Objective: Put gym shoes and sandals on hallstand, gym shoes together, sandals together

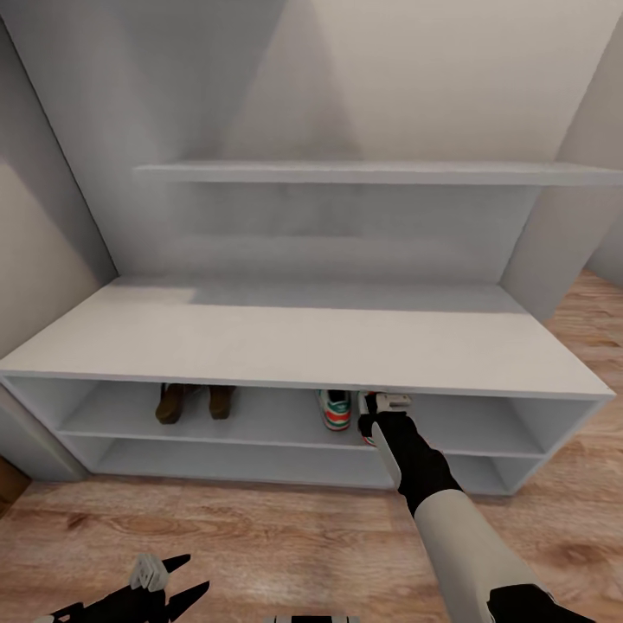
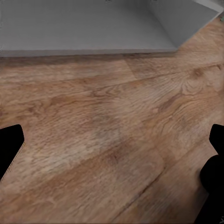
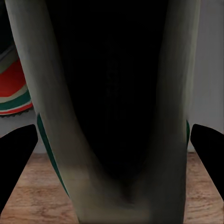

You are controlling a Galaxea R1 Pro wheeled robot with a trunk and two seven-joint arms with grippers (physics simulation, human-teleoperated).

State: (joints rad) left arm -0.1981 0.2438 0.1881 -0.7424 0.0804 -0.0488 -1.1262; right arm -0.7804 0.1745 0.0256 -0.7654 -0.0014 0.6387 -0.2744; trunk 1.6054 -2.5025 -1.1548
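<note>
1. Two sandals (image 1: 195, 402) stand side by side on the upper open shelf of the hallstand (image 1: 294, 342), toward its left end, heels facing outward.
2. One gym shoe (image 1: 336, 409) stands on the same shelf, right of centre, heel outward, with green stripes and a red-orange heel.
3. Second gym shoe (image 1: 370, 414): just right of the first, at the front edge of that shelf, largely covered by the right gripper (image 1: 379, 417). In the right wrist view its dark inside and pale collar (image 3: 42, 93) sit between the two black fingers (image 3: 16, 154), and the neighbouring shoe's red and green heel (image 3: 14, 88) lies beside it. The jaws stand either side of the shoe; whether they clamp it cannot be told.
4. Left gripper (image 1: 169, 587): low at the near edge of the head view, over the corridor floor (image 1: 260, 536), jaws spread apart and holding nothing. The left wrist view shows its fingertips (image 2: 10, 142) wide apart above bare planks, with the hallstand base (image 2: 93, 32) beyond.
5. Markings: no legible brand, label or writing on any item.
6. Surface and room: light brown wood-grain planks; pale grey-white hallstand with a bare bench top, a lower open shelf and a floating shelf (image 1: 372, 173) above; plain pale walls (image 1: 415, 78).
</note>
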